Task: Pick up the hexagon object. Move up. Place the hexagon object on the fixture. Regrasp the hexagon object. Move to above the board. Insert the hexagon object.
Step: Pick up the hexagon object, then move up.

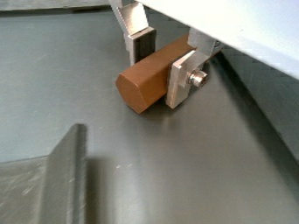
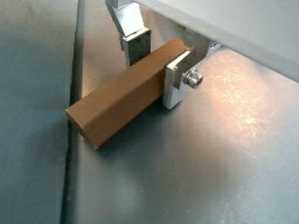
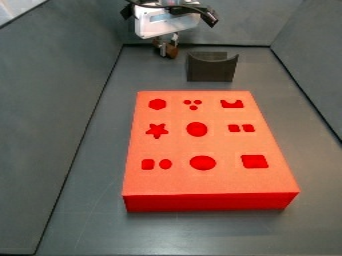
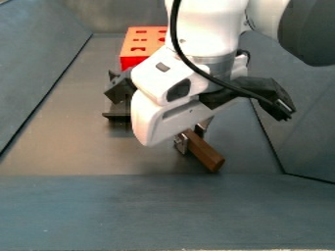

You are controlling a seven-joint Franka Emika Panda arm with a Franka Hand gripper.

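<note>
The hexagon object (image 1: 142, 80) is a brown bar held across between the fingers in both wrist views (image 2: 117, 105). My gripper (image 1: 160, 77) is shut on it, one silver finger (image 2: 176, 77) flat on its side and the dark pad of the other (image 1: 142, 44) against the far side. In a side view the gripper (image 4: 187, 140) hangs low over the grey floor with the peg (image 4: 203, 153) slanting down from it, close to the floor. The gripper (image 3: 168, 38) is at the back, left of the dark fixture (image 3: 210, 67). The red board (image 3: 201, 150) lies nearer the front.
Grey walls (image 3: 80, 110) enclose the floor on all sides. The fixture (image 4: 120, 102) shows partly behind the arm in a side view, with the board (image 4: 141, 43) beyond it. A raised grey ridge (image 1: 65, 175) runs near the peg in a wrist view.
</note>
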